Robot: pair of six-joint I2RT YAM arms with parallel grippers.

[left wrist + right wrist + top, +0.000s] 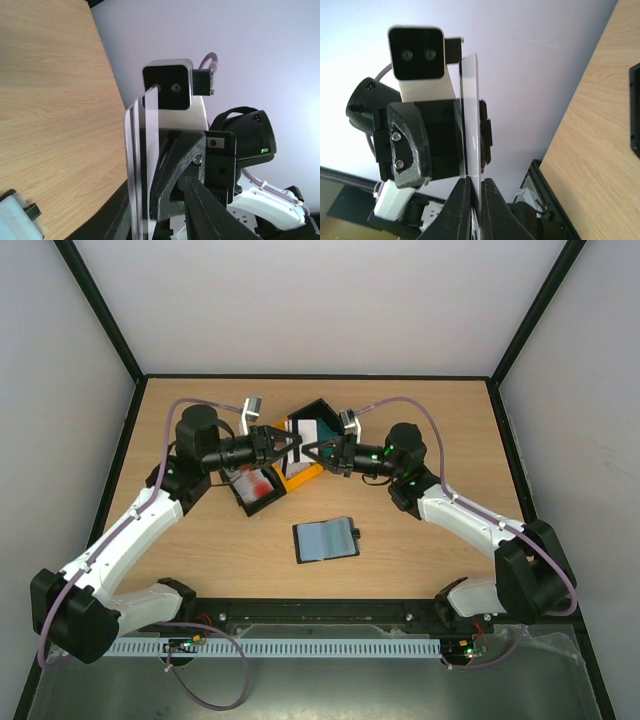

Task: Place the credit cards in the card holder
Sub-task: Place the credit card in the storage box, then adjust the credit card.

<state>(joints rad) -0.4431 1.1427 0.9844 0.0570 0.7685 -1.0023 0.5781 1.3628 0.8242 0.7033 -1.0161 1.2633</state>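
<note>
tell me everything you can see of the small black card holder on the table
The small black card holder is a flat rectangular wallet lying slightly askew on the wooden table, on the near side of the black and yellow plastic bins, apart from them. Its upturned face looks pale blue-grey with faint stripes inside a black border; a short black tab sticks out of one short edge. Only the table touches it.

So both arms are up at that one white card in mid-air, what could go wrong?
The white card is pinched by a thin edge in the right gripper, so it might twist or slip as the left gripper meets it. If it falls, it would likely land among the bins beneath, away from the card holder.
</note>
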